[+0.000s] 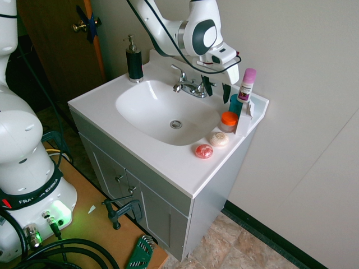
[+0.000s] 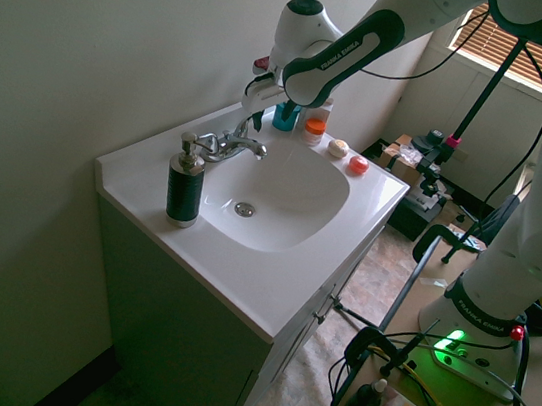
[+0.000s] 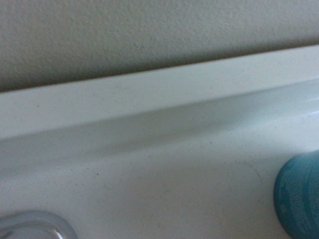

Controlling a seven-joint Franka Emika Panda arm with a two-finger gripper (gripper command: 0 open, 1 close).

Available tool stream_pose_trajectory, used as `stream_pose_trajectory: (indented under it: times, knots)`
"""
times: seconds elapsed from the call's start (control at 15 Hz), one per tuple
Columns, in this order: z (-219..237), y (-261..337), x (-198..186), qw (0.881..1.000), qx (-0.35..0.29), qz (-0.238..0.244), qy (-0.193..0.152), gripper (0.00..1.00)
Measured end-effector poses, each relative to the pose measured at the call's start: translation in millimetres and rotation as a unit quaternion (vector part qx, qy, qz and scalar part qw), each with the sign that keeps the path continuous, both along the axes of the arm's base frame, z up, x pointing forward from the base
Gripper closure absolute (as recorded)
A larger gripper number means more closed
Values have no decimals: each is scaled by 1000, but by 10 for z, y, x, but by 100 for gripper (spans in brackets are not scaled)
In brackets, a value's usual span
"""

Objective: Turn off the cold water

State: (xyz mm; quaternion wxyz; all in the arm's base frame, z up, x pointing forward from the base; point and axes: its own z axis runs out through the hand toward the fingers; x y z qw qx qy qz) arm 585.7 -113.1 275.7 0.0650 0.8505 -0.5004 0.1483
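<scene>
Closing the cold lever looks like the step in hand: it sits right of the spout in the first exterior view, partly hidden, its long axis seemingly running sideways along the wall, tip away from the spout. The fingers are spread beside it, gripping nothing; next they should push or pinch it round, clear of the teal container on the bench.

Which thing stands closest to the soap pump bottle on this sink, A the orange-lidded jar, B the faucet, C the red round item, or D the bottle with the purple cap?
B: the faucet is the nearest of these to the pump bottle; the others sit past it, toward the counter's opposite end.
</scene>
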Motion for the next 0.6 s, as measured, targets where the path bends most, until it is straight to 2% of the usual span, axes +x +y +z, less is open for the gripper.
stream_pose_trajectory:
  times: [0.2,0.4,0.6]
  knots:
    - [84,133,-549,999,38,10,32,0]
    - [283,454,-1050,993,88,39,64,0]
    - [487,716,-1314,987,122,59,90,0]
